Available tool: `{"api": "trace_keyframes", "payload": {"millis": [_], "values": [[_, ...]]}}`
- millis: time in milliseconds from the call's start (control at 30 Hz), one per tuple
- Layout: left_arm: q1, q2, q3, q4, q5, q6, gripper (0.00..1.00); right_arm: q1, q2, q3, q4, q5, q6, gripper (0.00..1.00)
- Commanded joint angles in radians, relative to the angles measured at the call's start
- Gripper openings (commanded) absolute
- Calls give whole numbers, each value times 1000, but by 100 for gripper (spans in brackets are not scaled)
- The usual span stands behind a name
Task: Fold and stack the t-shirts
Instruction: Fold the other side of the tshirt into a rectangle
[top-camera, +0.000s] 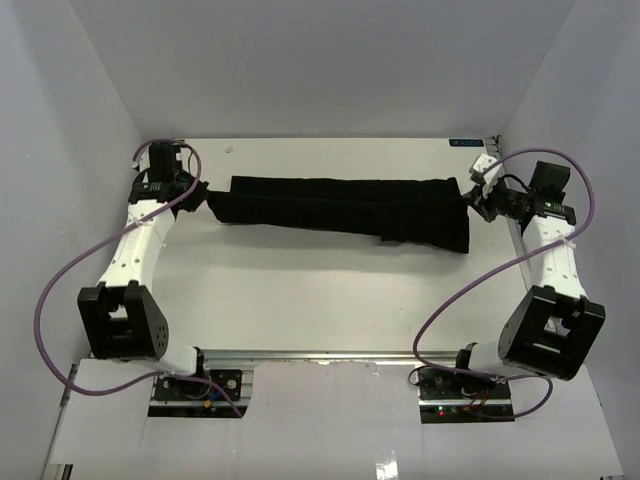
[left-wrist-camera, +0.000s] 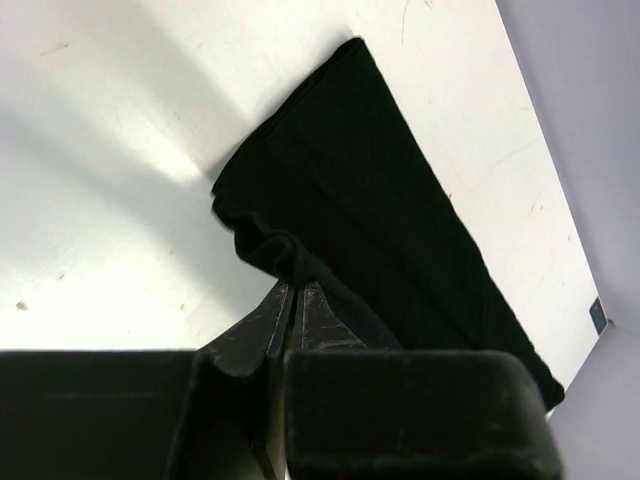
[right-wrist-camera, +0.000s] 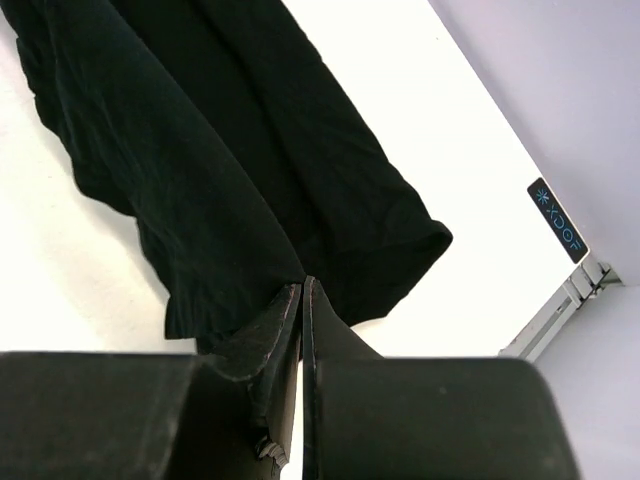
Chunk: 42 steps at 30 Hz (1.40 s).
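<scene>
The left claw (left-wrist-camera: 297, 292) is pinched shut on a bunched bit of black cloth at one end of the t-shirt (top-camera: 340, 205), its two fingers (left-wrist-camera: 266, 325) pressed almost together with the fabric caught at their tips. The right claw (right-wrist-camera: 302, 288) is likewise closed tight, gripping the hem at the opposite end of the same garment.

Between the two claws the t-shirt is folded into a long, narrow band and stretched sideways over the far half of the white desk (top-camera: 300, 290). The band is held up off the desk surface, slightly wider and lower toward the right end. A small dark label (right-wrist-camera: 557, 220) with blue lettering sits at the desk's far right edge. A purple cable (top-camera: 60, 290) loops beside each arm.
</scene>
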Motion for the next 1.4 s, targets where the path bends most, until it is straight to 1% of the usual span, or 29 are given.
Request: {"api": "trace_keyframes", "payload": {"millis": [0,100,233,300,467,633,733,767,800,967,1033,1167,1233,1300,1333,1367], "values": [[2,73,103,45,-35,-22,8,-10,52,74,133,23,127,6],[3,166,167,50,-29,-18,8,-10,107,111,179,29,162,6],[2,268,270,49,-15,1,8,-10,179,166,177,29,181,6],[2,304,292,49,-9,2,8,-10,210,177,185,34,181,6],[3,309,292,50,15,-5,8,-7,268,196,197,26,184,6],[2,260,258,35,0,12,8,-2,311,212,222,42,184,6],[2,199,228,16,-5,10,8,-2,331,222,219,46,178,6],[3,153,212,16,-5,9,8,-2,330,219,217,46,167,6],[2,130,177,10,-5,15,8,-2,328,212,216,45,149,6],[2,-31,57,-16,2,28,8,-7,287,151,208,22,107,6],[2,-68,4,-28,3,38,8,-10,253,130,214,14,104,6],[2,-125,-73,-27,11,47,8,-33,181,84,213,-50,106,6],[2,-145,-98,-27,17,50,8,-53,146,55,161,-93,74,6],[2,-157,-128,-25,18,59,8,-64,92,22,102,-148,-7,6],[3,-169,-137,-24,19,62,8,-73,56,13,26,-167,-43,6],[2,-177,-160,-22,19,68,8,-77,39,-1,-19,-197,-117,6]]}}
